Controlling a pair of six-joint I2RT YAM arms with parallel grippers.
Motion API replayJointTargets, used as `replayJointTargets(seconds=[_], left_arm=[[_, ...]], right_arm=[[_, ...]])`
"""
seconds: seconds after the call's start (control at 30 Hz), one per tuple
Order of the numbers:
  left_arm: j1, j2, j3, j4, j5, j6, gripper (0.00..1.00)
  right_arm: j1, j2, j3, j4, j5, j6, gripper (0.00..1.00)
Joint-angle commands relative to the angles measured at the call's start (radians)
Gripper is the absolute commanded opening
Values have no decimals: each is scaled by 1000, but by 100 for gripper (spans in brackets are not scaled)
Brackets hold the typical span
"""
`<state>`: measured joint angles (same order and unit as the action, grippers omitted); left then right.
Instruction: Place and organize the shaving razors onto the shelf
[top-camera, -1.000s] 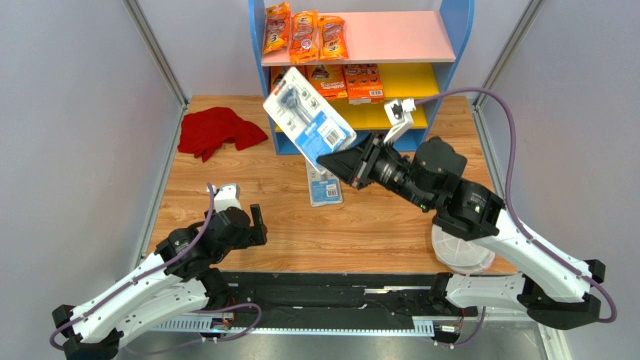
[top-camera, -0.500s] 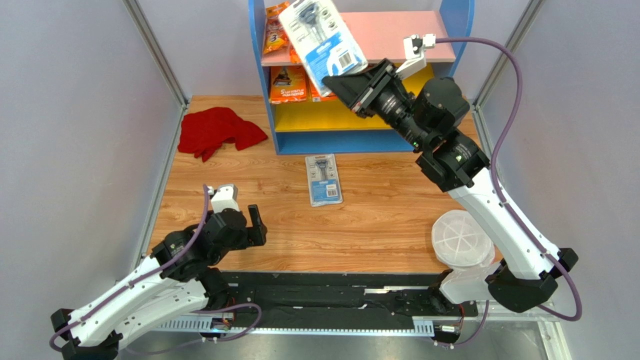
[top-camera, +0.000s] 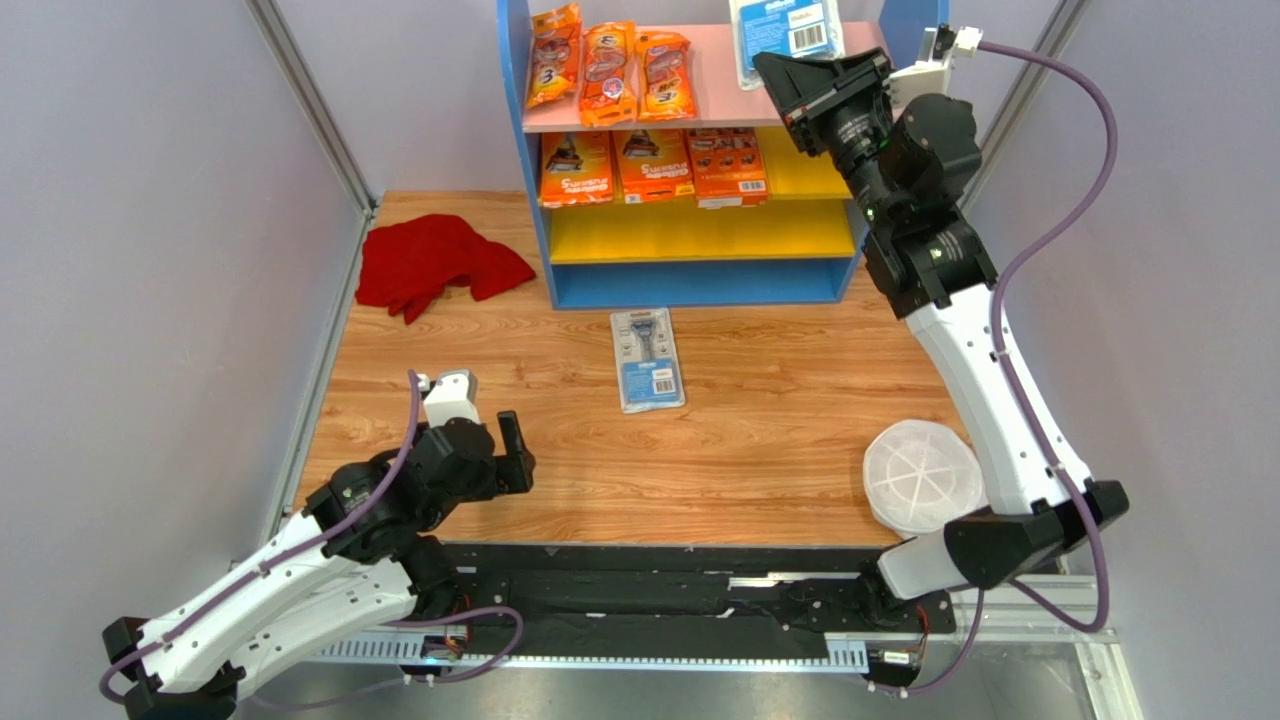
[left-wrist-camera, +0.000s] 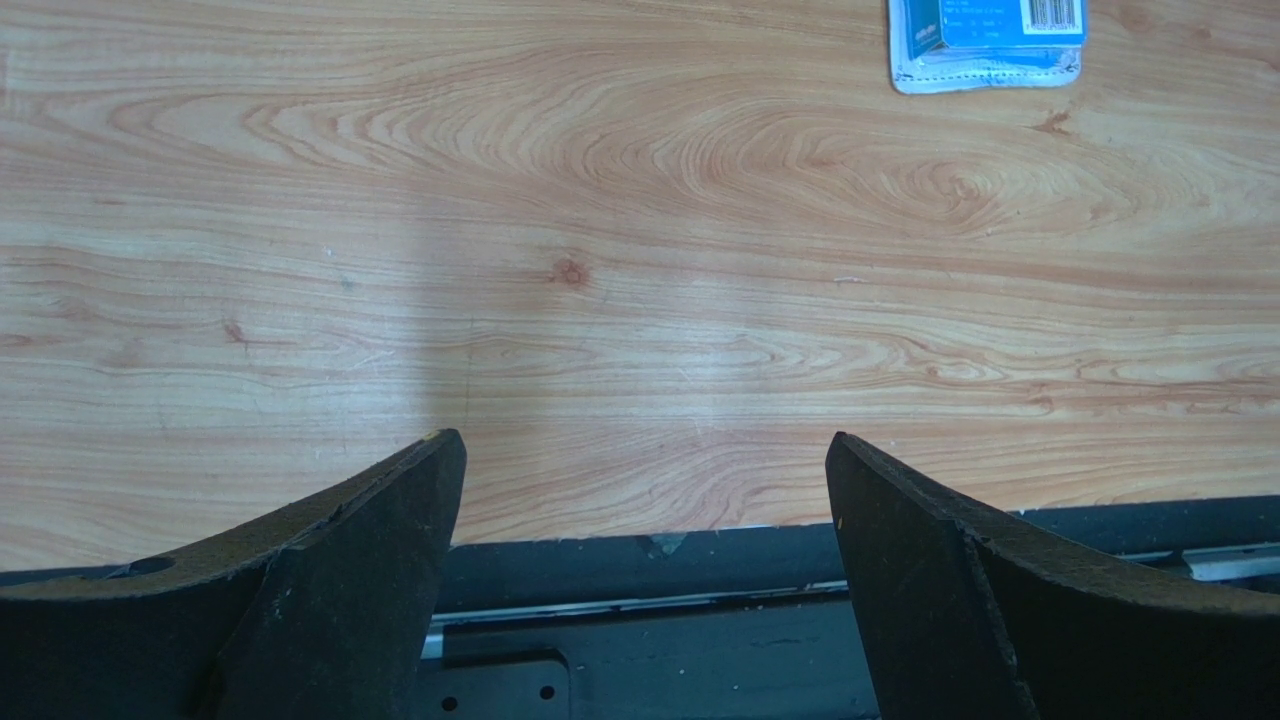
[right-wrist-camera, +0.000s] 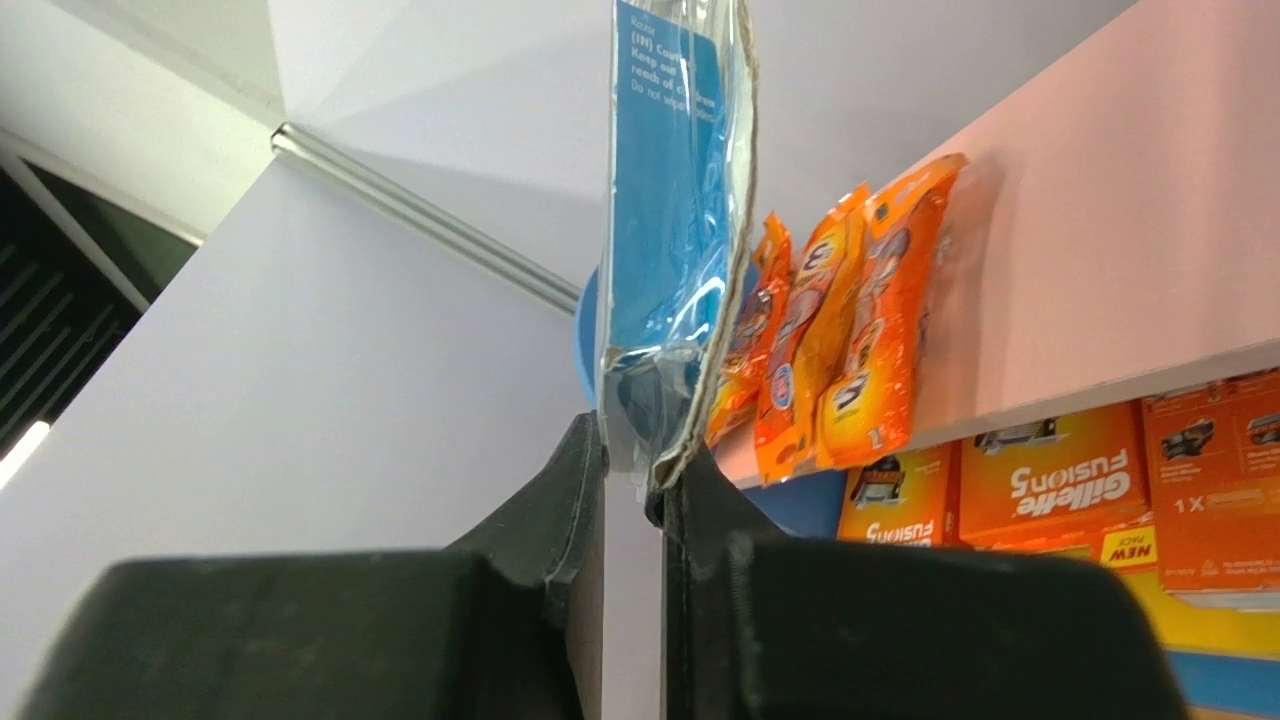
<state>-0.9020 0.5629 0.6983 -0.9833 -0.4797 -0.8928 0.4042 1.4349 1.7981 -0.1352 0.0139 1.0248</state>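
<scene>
1. The shelf (top-camera: 706, 282) has blue sides and base, a pink top board (top-camera: 721, 93) and yellow lower boards (top-camera: 706, 228).
2. The narrow bags (top-camera: 609, 71) and boxes (top-camera: 654, 162) on it are orange.
3. The held blister card (right-wrist-camera: 669, 195) shows a bright blue back with white print; the blister card on the table (top-camera: 649, 360) is grey-blue.
4. The cloth (top-camera: 436, 263) is red, and the lidded dish (top-camera: 920, 477) is translucent white.
5. The table (top-camera: 751, 435) is light wood with swirling grain.

Top of the blister card (top-camera: 784, 21) beyond the overhead view's edge.
</scene>
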Motion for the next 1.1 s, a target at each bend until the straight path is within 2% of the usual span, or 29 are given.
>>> replayJointTargets(seconds=[0.0,0.37,0.57,0.77,0.9,1.07], left_arm=[[-2,-9,-5,21,-3,-3,99],[-2,-3,-10,29,1,2,99],[-2,0,-8,29,1,3,99],[-2,0,-11,29,0,5,99],[-2,0,-11,32,0,5,99],[-2,-1,-10,34,4,6,99]], right_arm=[[-56,82,82,46,-66,70,0],[-143,258,167,17,-124,113,0],[-145,361,236,0,-173,145,0],[-142,355,199,-23,-169,162,0],[-142,335,169,-41,-170,149,6],[-139,325,152,-70,-198,136,20]])
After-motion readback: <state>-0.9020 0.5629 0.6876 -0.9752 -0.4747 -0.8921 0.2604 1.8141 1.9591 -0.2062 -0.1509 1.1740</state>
